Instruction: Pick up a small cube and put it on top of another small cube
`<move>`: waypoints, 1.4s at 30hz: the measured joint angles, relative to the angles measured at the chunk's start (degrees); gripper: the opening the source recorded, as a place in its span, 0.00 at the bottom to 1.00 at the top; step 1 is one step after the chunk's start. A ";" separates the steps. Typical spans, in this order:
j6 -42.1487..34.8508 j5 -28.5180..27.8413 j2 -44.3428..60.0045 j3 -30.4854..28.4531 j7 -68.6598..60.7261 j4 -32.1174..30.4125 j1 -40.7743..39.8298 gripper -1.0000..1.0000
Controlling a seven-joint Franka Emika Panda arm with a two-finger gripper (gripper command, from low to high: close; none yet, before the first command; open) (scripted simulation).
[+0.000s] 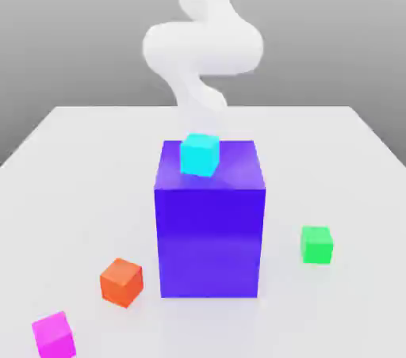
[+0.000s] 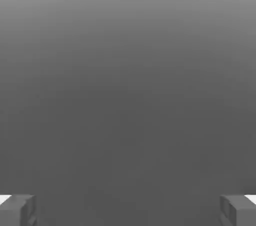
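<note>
The small magenta cube (image 1: 54, 334) lies on the table at the front of the exterior view's left. The small green cube (image 1: 316, 244) rests on the table at the exterior view's right, beside the big blue-purple block. They are far apart, with the block between them. My white arm (image 1: 202, 47) rises behind the block, far from both cubes. In the hand view my gripper (image 2: 128, 211) is open; its grey fingertips (image 2: 17, 210) stand wide apart with nothing between them, against a plain grey background.
A big blue-purple block (image 1: 210, 230) stands mid-table with a cyan cube (image 1: 199, 154) on its top. An orange-red cube (image 1: 121, 282) sits on the white table (image 1: 79, 174) near the block's front, on the exterior view's left.
</note>
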 joint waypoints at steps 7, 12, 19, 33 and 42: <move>4.57 -1.24 14.91 0.08 8.48 -0.04 -5.57 0.50; 7.81 -2.12 25.29 -0.82 14.45 -0.09 -8.57 0.50; 12.33 -1.79 39.82 -2.98 21.67 -0.15 -12.63 0.50; 25.13 5.24 68.96 -3.92 27.43 1.54 -18.01 0.50; 24.81 5.16 68.47 -3.96 27.53 1.42 -18.01 0.00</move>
